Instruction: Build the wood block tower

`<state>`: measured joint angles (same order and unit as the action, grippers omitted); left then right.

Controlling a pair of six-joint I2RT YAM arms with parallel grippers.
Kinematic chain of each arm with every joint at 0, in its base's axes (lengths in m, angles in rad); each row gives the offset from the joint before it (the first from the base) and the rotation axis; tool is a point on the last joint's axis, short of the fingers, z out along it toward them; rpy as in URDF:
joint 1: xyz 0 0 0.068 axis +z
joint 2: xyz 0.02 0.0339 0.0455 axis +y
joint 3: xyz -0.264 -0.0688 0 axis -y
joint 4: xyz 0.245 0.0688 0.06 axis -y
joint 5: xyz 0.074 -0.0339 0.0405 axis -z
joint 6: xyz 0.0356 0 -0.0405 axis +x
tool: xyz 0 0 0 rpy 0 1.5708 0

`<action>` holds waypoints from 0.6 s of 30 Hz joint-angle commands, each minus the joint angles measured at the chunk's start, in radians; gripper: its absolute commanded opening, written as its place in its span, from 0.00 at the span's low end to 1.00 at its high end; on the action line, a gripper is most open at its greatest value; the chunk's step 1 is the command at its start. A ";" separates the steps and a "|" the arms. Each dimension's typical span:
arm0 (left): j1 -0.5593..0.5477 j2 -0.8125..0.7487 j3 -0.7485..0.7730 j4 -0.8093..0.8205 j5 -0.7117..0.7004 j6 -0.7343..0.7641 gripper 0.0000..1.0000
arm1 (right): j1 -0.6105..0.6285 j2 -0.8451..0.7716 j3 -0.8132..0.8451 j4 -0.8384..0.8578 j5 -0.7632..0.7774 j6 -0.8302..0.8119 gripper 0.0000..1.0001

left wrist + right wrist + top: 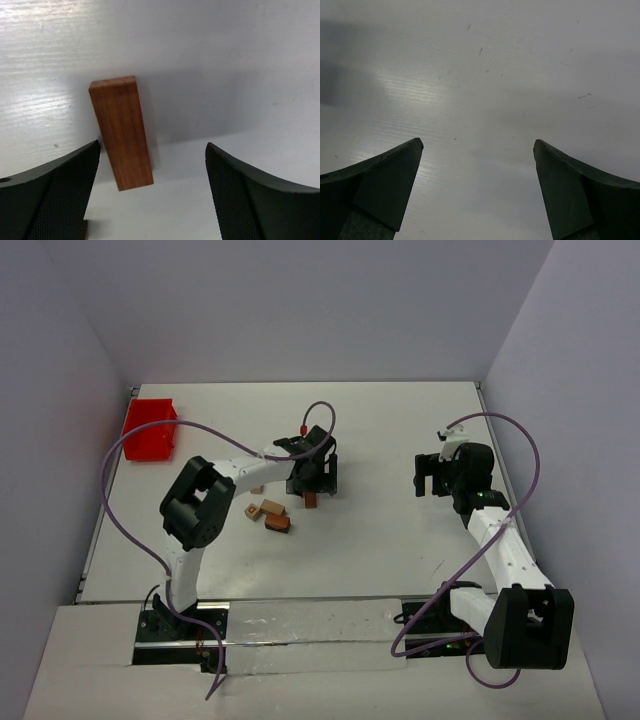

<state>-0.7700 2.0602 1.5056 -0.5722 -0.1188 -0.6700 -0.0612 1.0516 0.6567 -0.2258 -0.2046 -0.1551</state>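
Left gripper (152,144) wide around wood block (121,132)

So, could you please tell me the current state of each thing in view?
reddish-brown block: lying flat on the table, not held.
left pincer: open, straddling that block without clamping it.
right pincer: open, holding nothing.
loose blocks: lying clustered on the table, unstacked.
red tray: at the far left corner; contents unclear.
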 commanded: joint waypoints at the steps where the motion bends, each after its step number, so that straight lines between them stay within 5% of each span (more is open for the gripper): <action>1: 0.005 -0.161 0.025 -0.045 -0.025 0.078 0.92 | 0.004 -0.030 0.029 0.024 -0.013 0.000 1.00; 7: 0.107 -0.423 0.025 -0.059 -0.136 0.169 0.93 | 0.003 -0.064 0.022 0.031 -0.035 0.011 1.00; 12: 0.263 -0.483 0.061 -0.123 -0.133 0.237 0.87 | 0.006 -0.061 0.026 0.035 -0.054 0.023 1.00; 18: 0.297 -0.519 -0.044 -0.109 -0.201 0.338 0.75 | 0.019 -0.060 0.028 0.042 -0.052 0.032 1.00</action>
<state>-0.4693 1.5448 1.5332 -0.6392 -0.2943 -0.4224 -0.0602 1.0080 0.6567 -0.2247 -0.2478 -0.1432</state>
